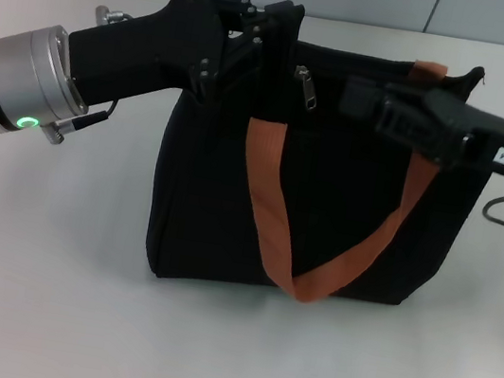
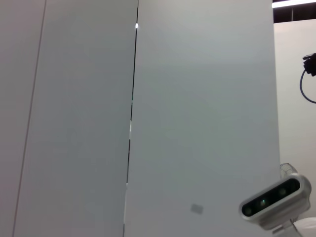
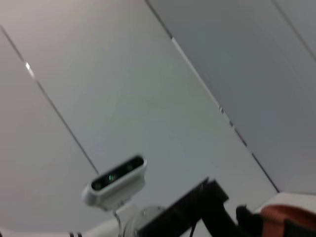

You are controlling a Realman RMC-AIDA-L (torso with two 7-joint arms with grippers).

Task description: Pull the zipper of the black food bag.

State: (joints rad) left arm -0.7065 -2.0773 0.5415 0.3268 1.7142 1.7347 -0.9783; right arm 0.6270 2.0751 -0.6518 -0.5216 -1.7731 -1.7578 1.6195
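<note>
One silver zipper point(image 1: 305, 87) hangs at the top centre of the frame on one black bag point(image 1: 316, 175) standing on the table point(image 1: 39, 261). Two hands flank it: left hand point(image 1: 249, 26) at the bag's upper-left corner, right hand point(image 1: 362, 101) just right of the zipper; the left grips the bag's rim, the right hand's grip cannot be told.

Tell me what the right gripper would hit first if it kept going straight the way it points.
Probably the zipper: the right gripper points along the top edge of the black food bag toward it, with the left gripper beyond. Depth is unclear.
</note>
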